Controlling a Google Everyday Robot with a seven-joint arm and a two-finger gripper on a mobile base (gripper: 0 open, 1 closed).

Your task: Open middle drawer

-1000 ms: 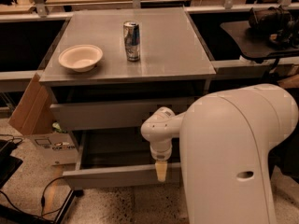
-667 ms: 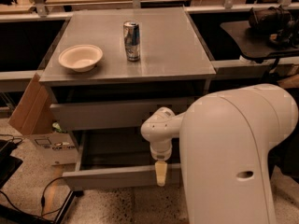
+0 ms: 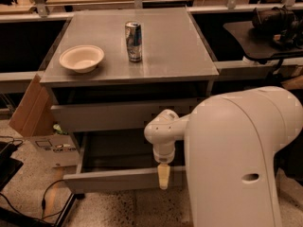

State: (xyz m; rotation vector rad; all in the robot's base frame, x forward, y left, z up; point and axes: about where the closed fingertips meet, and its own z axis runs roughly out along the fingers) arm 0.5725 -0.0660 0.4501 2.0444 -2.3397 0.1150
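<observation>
Between one second ago and now nothing shows a clear shift: the arm, the drawers and the loose items occupy the same positions. In the camera view, the claw (image 3: 163, 176) points straight down at the top edge of the front panel of the middle drawer (image 3: 109, 179). Whether the claw is open, closed or gripping cannot be told. This drawer stands pulled well out toward the camera, its shallow grey box exposed behind and to the left of the claw. The opening step is judged largely complete. What remains is at most a short further pull and withdrawal of the claw. Above the claw, the upper drawer stands partly open. Higher still, the grey cabinet top (image 3: 170, 46) carries a can (image 3: 133, 41), upright and slightly left of the claw's line, and a pale bowl (image 3: 81, 58) further left, well apart from the can. Far left of the claw, a cardboard box (image 3: 28, 108) leans against the cabinet. Below the claw lies speckled floor (image 3: 118, 207), with a cable (image 3: 47, 202) at lower left. The white arm housing (image 3: 241, 160) fills the space to the right.
</observation>
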